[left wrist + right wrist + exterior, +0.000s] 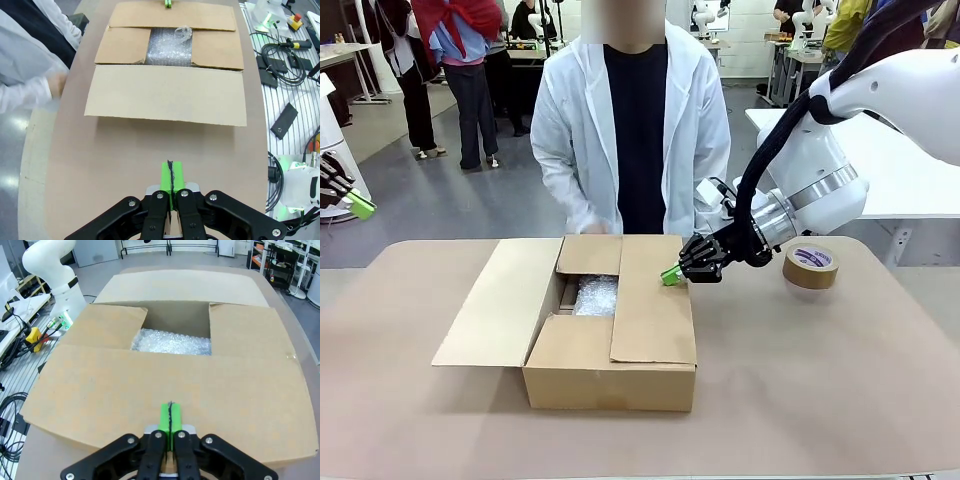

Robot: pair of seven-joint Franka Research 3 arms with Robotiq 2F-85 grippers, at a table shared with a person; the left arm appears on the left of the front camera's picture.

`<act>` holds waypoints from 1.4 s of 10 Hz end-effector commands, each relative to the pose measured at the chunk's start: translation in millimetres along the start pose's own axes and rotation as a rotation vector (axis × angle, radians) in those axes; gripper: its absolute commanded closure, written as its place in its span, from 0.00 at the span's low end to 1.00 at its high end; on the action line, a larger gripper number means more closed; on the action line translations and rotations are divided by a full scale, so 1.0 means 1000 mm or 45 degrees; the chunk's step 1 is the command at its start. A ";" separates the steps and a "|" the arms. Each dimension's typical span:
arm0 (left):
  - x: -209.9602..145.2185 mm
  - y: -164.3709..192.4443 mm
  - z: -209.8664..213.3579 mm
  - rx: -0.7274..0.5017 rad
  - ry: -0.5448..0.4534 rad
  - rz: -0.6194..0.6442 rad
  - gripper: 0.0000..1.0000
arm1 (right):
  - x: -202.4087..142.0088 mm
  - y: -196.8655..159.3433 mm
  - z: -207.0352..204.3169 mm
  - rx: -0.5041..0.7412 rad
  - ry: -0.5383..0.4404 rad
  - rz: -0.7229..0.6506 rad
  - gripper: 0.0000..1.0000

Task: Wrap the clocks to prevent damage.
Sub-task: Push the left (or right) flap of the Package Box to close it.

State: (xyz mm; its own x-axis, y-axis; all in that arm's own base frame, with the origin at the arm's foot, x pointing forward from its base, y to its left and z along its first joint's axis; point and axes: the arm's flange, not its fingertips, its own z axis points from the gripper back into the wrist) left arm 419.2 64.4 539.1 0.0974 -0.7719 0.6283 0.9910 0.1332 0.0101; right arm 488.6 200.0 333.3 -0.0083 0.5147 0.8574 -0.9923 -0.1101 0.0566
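The bubble-wrapped clocks (597,296) lie inside the cardboard box (610,385), so boxing seems to be the step in hand. The right hand (670,275), clenched and empty, seems to press down the box's right flap (655,320). The left hand (360,205), clenched on nothing, hangs well left of the box. The next move likely calls for folding over the outspread left flap (490,300).

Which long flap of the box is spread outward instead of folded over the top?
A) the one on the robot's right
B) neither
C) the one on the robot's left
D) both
C: the left flap slopes out over the table, while the right flap lies folded across the box.
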 end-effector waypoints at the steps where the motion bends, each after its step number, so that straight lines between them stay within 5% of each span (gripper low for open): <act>1: 0.000 -0.001 0.000 0.001 -0.007 -0.001 1.00 | -0.004 0.000 -0.003 -0.001 0.006 -0.008 0.99; 8: 0.000 0.000 0.000 0.000 0.000 0.000 1.00 | -0.004 0.000 -0.003 -0.001 0.006 -0.008 0.99; 14: -0.031 0.013 -0.115 -0.104 0.026 -0.209 1.00 | -0.004 0.000 -0.003 -0.001 0.006 -0.008 0.99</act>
State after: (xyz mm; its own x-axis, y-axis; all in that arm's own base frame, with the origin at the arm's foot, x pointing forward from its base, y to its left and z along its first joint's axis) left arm 432.4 22.4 437.6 -0.0253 -0.8063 0.5909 0.9997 -0.0244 0.0095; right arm 488.5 200.0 333.2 -0.0081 0.5147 0.8573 -0.9923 -0.1101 0.0568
